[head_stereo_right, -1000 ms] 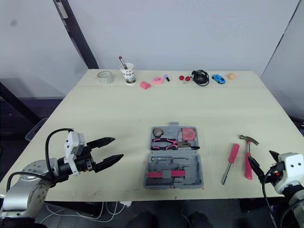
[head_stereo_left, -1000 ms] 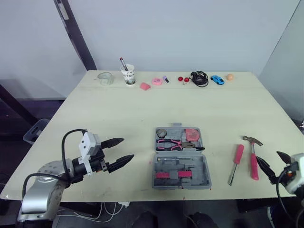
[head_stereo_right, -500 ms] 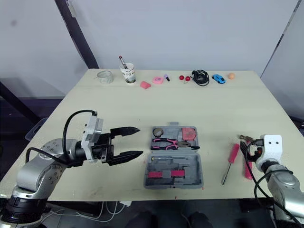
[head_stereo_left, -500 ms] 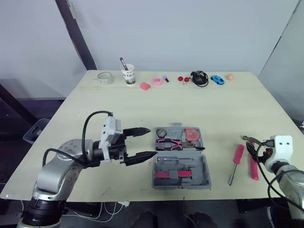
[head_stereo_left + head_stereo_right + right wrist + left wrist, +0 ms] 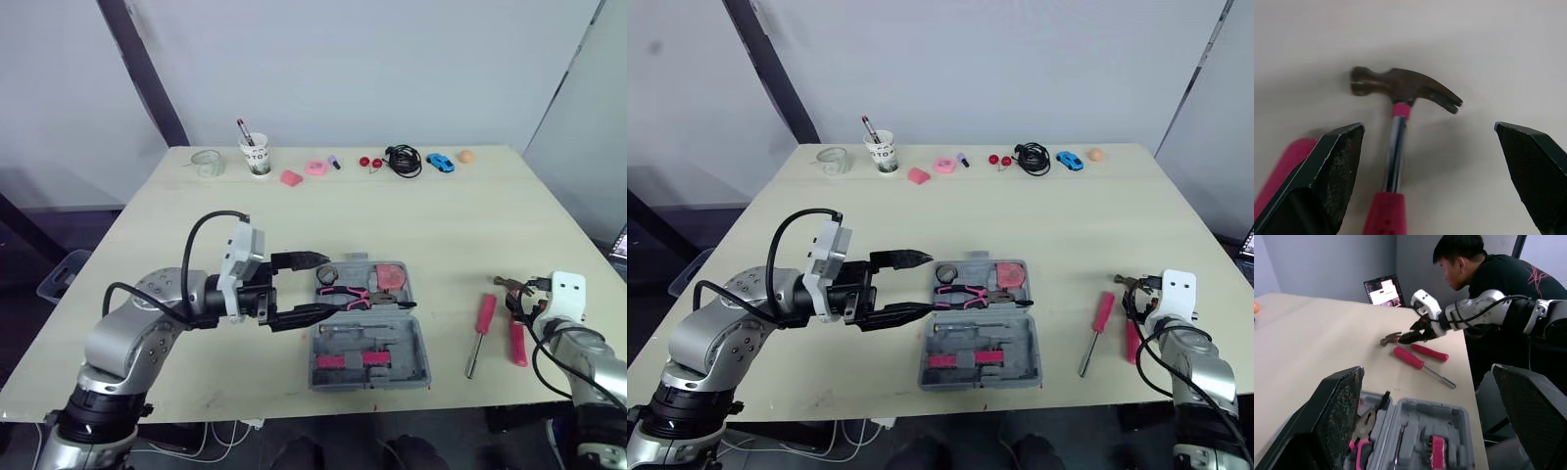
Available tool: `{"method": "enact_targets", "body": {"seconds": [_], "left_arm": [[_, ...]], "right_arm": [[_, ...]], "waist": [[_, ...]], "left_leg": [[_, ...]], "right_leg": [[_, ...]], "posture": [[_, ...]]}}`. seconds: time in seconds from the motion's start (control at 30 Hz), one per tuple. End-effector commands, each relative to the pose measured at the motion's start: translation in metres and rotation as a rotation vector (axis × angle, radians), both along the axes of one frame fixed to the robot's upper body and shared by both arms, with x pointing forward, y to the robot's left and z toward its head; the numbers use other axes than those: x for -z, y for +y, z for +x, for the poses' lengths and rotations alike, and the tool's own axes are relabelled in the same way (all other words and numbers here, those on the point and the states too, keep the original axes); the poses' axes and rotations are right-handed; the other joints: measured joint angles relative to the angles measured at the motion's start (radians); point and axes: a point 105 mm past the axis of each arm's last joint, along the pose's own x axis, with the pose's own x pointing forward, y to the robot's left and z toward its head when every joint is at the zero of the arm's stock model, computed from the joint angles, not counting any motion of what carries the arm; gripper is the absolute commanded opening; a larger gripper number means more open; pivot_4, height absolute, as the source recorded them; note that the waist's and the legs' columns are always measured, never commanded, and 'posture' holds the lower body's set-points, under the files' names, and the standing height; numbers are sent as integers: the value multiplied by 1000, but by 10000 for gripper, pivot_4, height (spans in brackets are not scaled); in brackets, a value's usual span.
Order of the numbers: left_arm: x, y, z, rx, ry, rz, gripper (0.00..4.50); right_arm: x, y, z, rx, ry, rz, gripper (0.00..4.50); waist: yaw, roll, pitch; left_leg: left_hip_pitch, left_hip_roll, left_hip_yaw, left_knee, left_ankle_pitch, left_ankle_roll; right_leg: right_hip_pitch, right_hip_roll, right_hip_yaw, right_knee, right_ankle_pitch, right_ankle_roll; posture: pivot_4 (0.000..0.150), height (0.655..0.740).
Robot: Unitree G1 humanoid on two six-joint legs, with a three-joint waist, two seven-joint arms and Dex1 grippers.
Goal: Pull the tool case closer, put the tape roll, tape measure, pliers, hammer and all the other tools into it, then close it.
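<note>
- Left eye view: the case lies open near the front edge of the table. Its near half holds bits in pink clips.
- The far half of the case holds the pliers. The tape roll and the red tape measure sit just behind them.
- The left gripper is open, with its fingers spread wide. The tips are at the case's left side, level with the far half; they are well above the table and do not touch the case.
- Right of the case and well apart from it, the screwdriver and the hammer lie side by side on the table. Only the hammer has its handle toward the robot.
- The right gripper is open at the hammer's head end. In the right wrist view its fingers stand wide on either side of the steel neck and clear of it, with the hammer's head beyond them.
- In the left wrist view a person in a black shirt is just past the table's right side. A laptop stands open nearby.
- Along the far edge, from left to right, stand:
  - a glass
  - a cup with a pen in it
  - two pink pieces
  - two red balls
  - a coiled cable
  - a blue toy car
  - an orange ball
</note>
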Motion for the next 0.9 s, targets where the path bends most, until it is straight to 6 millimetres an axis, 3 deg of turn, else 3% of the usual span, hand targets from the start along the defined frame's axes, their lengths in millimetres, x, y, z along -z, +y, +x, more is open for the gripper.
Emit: {"method": "enact_targets", "body": {"seconds": [0.03,0.43,0.53,0.63,0.8,0.9], "left_arm": [[-8,-4,-7,27,-42,-7,44599],[-8,-2,-3,4,-58,7,44599],[-8,-2,-3,2,-62,10,45000],[-8,-2,-3,1,-64,12,45000],[-8,-2,-2,1,-68,14,45000],[-8,-3,-3,2,-71,13,45000]], "right_arm": [[-7,0,8,-11,-26,-38,45000],[1,15,20,-55,-32,-6,45000],[3,18,23,-72,-34,5,36980],[4,19,24,-74,-33,9,21389],[7,17,26,-60,-37,15,273],[7,13,25,-54,-32,-2,273]], "waist": [[0,0,0],[-1,0,0],[-2,0,0],[-1,0,0],[-1,0,0],[-1,0,0]], "left_leg": [[0,0,0,0,0,0],[0,0,0,0,0,0],[0,0,0,0,0,0],[0,0,0,0,0,0],[0,0,0,0,0,0],[0,0,0,0,0,0]], "right_leg": [[0,0,0,0,0,0],[0,0,1,0,0,0],[0,0,1,0,0,0],[0,0,1,0,0,0],[0,0,1,0,0,0],[0,0,1,0,0,0]], "posture": [[1500,7400],[1500,7400],[1500,7400],[1500,7400],[1500,7400],[1500,7400]]}}
